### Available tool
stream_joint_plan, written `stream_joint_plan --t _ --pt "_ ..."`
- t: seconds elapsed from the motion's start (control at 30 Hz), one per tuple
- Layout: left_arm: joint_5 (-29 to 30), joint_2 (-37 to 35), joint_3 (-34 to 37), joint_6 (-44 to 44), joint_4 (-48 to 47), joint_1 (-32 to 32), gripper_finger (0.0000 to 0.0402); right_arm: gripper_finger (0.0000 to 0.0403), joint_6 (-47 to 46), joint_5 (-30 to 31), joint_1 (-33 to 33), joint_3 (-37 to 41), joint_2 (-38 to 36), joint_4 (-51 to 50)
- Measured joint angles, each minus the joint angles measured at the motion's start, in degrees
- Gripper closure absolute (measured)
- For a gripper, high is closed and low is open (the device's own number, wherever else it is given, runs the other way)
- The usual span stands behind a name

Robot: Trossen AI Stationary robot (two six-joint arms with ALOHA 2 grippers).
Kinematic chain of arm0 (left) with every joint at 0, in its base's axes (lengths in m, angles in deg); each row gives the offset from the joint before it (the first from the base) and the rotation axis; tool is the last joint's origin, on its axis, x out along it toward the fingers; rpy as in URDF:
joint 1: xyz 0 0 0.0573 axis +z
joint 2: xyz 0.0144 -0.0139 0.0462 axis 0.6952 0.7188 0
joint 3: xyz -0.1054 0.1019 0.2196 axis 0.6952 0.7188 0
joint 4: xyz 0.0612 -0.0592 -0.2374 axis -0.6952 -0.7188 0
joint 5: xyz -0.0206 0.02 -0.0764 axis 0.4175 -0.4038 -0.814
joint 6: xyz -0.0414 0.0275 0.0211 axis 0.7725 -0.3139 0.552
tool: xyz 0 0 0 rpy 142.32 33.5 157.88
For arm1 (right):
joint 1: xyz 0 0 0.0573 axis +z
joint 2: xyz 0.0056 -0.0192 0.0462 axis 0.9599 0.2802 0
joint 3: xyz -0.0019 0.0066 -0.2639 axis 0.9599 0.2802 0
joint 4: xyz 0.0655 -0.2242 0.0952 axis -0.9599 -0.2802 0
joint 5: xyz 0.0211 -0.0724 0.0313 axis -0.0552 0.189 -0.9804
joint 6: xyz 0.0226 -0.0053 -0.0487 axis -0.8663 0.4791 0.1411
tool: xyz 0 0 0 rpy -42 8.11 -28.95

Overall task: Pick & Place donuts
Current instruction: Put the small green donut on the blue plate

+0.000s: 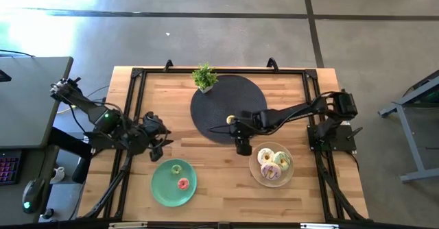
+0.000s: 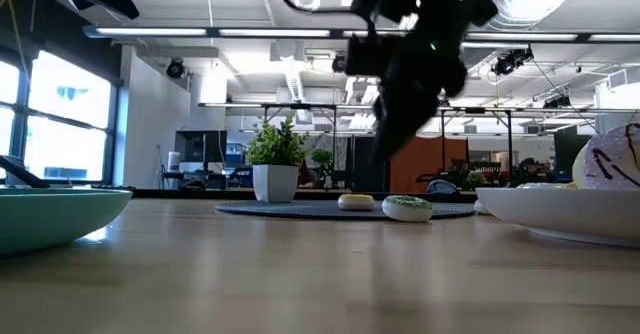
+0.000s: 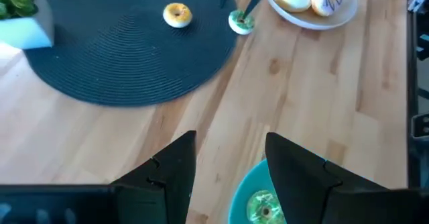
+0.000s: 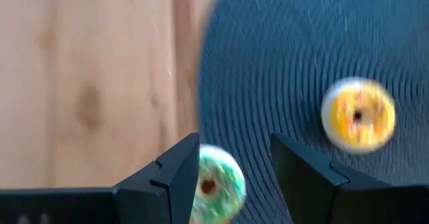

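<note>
On the round black mat (image 1: 219, 105) lie a yellow mini donut (image 4: 358, 115) and a white-green mini donut (image 4: 214, 184), the latter at the mat's near rim. My right gripper (image 4: 234, 143) hangs open above the white-green donut, clear of it. The green plate (image 1: 164, 191) holds a green mini donut (image 1: 176, 168) and a pink one (image 1: 183, 183). The white plate (image 1: 255, 176) carries three larger donuts (image 1: 274, 164). My left gripper (image 3: 230, 140) is open in the air beyond the green plate's far rim (image 3: 244, 190), with nothing between its fingers.
A small potted plant (image 1: 204, 78) stands on the mat's far edge. Bare wood lies between the two plates and along the table's near edge. A dark frame (image 1: 137, 75) borders the table top.
</note>
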Motion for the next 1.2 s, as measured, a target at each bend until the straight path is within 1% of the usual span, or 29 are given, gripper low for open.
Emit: stream_joint_plan --t 0.1,0.23,0.4,0.5,0.57,0.67,0.83,0.9,0.97,1.07,1.2 --pt "2.19 0.08 0.00 0.09 -2.08 0.00 0.0224 0.0222 -1.56 0.42 -0.20 3.24 0.00 -0.45" --pt "4.59 0.30 0.00 1.57 -4.58 0.00 0.0224 0.0222 -4.67 0.48 -0.22 5.35 0.00 -0.89" --pt "6.05 0.55 0.00 2.49 -4.35 0.00 0.0224 0.0223 -7.64 1.49 0.20 9.78 -0.02 4.98" --pt "6.20 0.50 0.00 2.49 -4.33 0.00 0.0224 0.0232 -8.96 2.13 0.24 12.26 -0.04 9.13" --pt "6.20 0.50 0.00 2.49 -4.30 0.00 0.0224 0.0248 -9.83 1.86 0.21 12.70 -0.04 10.43" --pt "6.20 0.50 0.00 2.49 -4.24 0.00 0.0224 0.0286 -11.99 1.01 0.23 12.53 -0.01 11.64" --pt "6.37 0.52 0.00 2.49 -4.22 0.00 0.0224 0.0354 -12.94 0.22 0.67 9.31 0.02 15.19" --pt "6.37 0.52 0.00 2.49 -4.22 0.00 0.0224 0.0379 -11.20 -0.46 1.12 8.41 0.02 19.15" --pt "6.37 0.52 0.00 2.49 -4.22 0.00 0.0224 0.0392 -10.51 -1.32 1.67 7.85 0.02 24.97" --pt "6.37 0.52 0.00 2.49 -4.22 0.00 0.0224 0.0389 -10.73 -1.46 2.61 7.73 0.26 36.60" --pt "7.87 0.54 0.00 2.42 -4.05 0.00 0.0224 0.0387 -10.73 0.61 4.45 7.66 3.61 55.90"
